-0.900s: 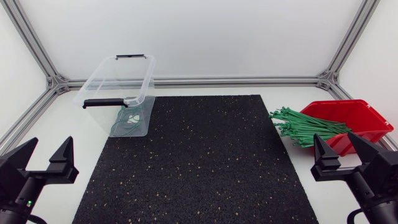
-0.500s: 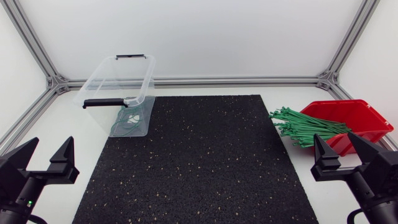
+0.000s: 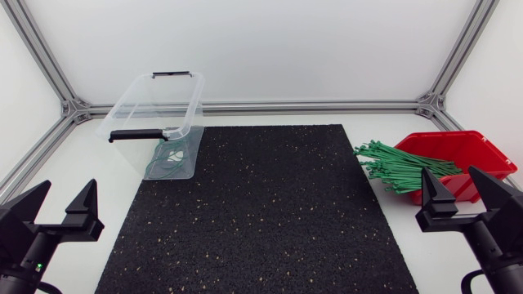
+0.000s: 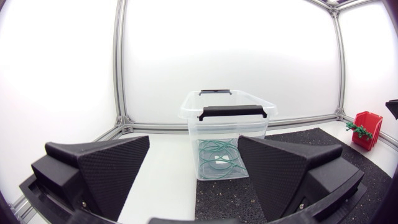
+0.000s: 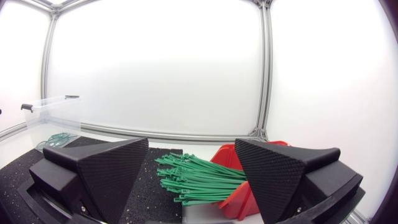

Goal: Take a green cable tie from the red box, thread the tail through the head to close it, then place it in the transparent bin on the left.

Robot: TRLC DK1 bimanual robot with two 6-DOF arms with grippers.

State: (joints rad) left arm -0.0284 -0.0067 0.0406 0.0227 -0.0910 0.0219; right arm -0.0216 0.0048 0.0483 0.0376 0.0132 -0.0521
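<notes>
A red box (image 3: 466,159) stands at the table's right, tilted, with a bundle of green cable ties (image 3: 396,169) spilling out of it toward the mat. The right wrist view has the same cable ties (image 5: 196,177) and red box (image 5: 239,171) just ahead of my right gripper (image 5: 191,177), which is open and empty. That right gripper (image 3: 468,196) hovers close in front of the box. The transparent bin (image 3: 157,122) at the back left holds closed green ties (image 3: 167,162). My left gripper (image 3: 55,214) is open and empty at the front left, facing the bin (image 4: 227,140).
A black speckled mat (image 3: 261,208) covers the middle of the white table. Aluminium frame rails (image 3: 310,106) run along the back and side edges. The bin has black clip handles (image 3: 135,135).
My right gripper has risen a little. The left arm has stayed put.
</notes>
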